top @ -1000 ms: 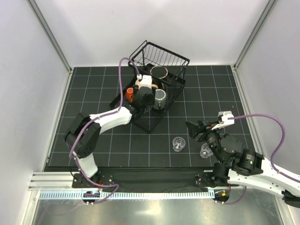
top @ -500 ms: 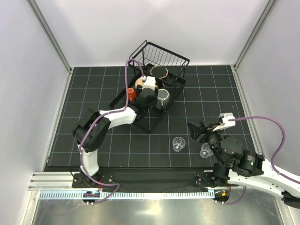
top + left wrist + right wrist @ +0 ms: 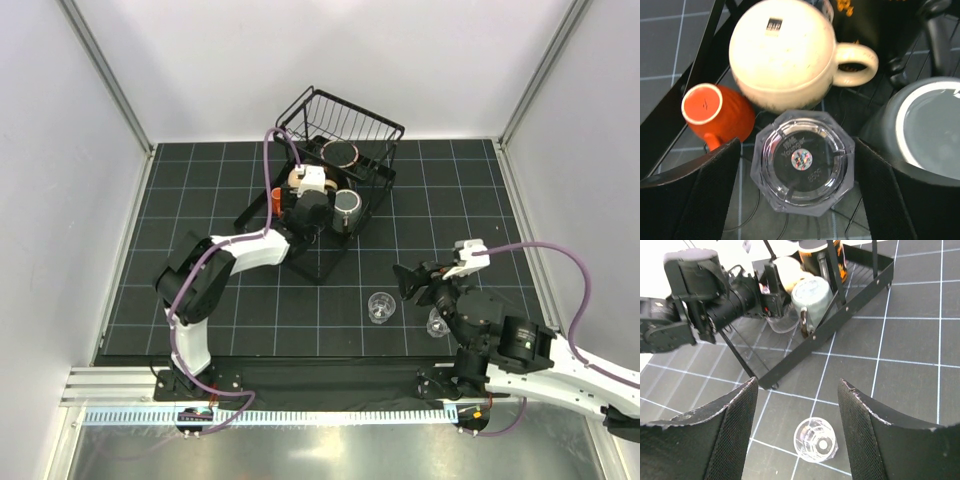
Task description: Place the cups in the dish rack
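Observation:
My left gripper (image 3: 311,214) hangs over the flat lower frame of the black dish rack (image 3: 372,128). It is open around an upside-down clear glass tumbler (image 3: 802,162), with a thin gap on each side. Around the tumbler sit a beige handled mug (image 3: 782,55), a small red-orange cup (image 3: 715,112) and a grey mug (image 3: 925,130). A brown-rimmed cup (image 3: 341,153) stands in the raised basket. My right gripper (image 3: 797,386) is open above another clear tumbler (image 3: 815,440) on the mat, not touching it.
A further clear tumbler (image 3: 437,322) stands on the black gridded mat (image 3: 200,200), partly hidden by my right arm. Grey walls and metal posts close in the mat on three sides. The rack's lower frame corner (image 3: 771,385) lies just beyond the right fingers.
The left jaws have spread apart from the clear tumbler in the rack. My right gripper has shifted a little left, towards the tumbler on the mat.

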Controlling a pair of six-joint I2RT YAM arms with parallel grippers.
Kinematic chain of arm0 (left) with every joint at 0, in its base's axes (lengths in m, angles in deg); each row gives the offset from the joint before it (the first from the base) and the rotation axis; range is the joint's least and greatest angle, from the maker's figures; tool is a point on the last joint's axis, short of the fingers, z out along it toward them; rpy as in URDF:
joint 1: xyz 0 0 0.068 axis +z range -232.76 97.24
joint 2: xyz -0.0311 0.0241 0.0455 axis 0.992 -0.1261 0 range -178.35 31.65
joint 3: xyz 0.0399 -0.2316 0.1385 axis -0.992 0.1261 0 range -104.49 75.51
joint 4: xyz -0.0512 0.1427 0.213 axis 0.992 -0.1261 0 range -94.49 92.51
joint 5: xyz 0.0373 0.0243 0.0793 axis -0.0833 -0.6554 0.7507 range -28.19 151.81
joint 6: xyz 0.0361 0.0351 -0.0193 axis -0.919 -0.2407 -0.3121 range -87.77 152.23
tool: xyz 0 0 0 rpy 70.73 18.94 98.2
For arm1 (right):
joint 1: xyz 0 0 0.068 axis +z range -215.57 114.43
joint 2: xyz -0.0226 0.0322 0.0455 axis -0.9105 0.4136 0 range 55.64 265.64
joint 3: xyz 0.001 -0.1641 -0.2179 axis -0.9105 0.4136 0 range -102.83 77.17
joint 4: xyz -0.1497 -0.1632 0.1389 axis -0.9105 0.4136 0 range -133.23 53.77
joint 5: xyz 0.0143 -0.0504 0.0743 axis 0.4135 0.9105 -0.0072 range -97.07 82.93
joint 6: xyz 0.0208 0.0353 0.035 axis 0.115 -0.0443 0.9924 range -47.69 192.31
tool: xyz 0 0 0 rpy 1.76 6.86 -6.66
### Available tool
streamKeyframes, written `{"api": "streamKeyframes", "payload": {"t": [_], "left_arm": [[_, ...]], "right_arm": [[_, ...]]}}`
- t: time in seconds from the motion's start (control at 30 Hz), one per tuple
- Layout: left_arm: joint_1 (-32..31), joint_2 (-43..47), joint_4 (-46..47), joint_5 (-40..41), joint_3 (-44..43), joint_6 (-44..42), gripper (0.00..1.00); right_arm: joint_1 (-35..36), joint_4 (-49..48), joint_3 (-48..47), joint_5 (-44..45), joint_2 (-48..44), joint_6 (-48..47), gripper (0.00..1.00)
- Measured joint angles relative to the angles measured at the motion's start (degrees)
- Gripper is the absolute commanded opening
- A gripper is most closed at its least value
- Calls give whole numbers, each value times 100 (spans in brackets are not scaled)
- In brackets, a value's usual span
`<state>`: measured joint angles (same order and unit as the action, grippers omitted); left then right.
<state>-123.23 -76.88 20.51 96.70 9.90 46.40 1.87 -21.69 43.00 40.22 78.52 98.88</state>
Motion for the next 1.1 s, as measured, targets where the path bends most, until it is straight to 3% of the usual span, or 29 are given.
{"api": "streamKeyframes", "payload": {"t": [0.2, 0.43, 0.73, 0.97, 1.1], "left_arm": [[0, 391, -260, 2, 297, 90, 94], [0, 1718, -957, -142, 610, 721, 100], [13, 3108, -2218, -1222, 636, 2022, 100], [13, 4669, -3005, -1985, 1685, 3217, 100], [13, 5705, -3224, -2448, 2258, 3934, 100]], "right_arm": [[-2, 160, -162, -177, 595, 63, 67], [-7, 553, -551, -533, 1202, 310, 73], [-101, 1331, -1355, -1027, 2741, 732, 81], [-365, 1639, -1353, -1600, 3464, 822, 80], [-887, 1580, -1318, -2236, 3727, 817, 79]]}}
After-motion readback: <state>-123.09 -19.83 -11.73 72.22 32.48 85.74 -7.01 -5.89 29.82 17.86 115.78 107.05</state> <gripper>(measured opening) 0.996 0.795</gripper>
